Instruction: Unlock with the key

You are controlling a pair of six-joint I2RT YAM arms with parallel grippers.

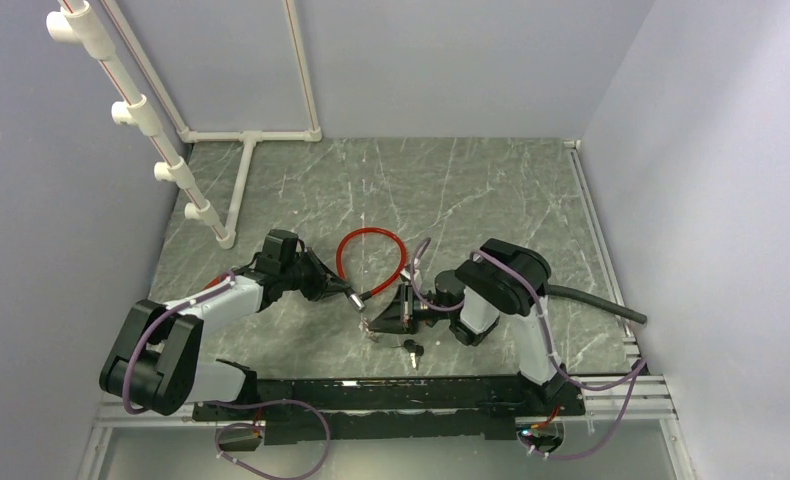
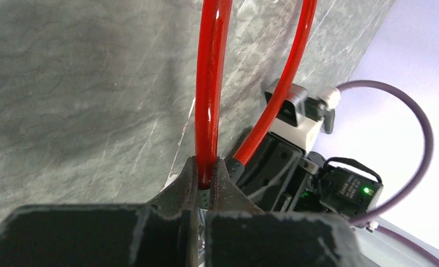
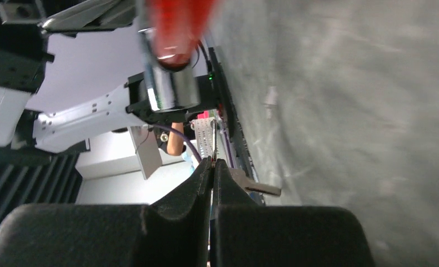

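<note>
The red plastic-coated cable lock (image 1: 369,258) is being clamped at mid-table by the left gripper (image 2: 206,169). The thin silver key (image 3: 205,136) is being pinched by the closed right gripper (image 3: 211,167), near the silver lock cylinder (image 3: 170,83).

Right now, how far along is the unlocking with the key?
Done: left fingers clamp the red cable by the lock barrel, and right fingers pinch the key. In hand: lining the key up with the barrel. Left: inserting, turning, pulling the cable free.
</note>
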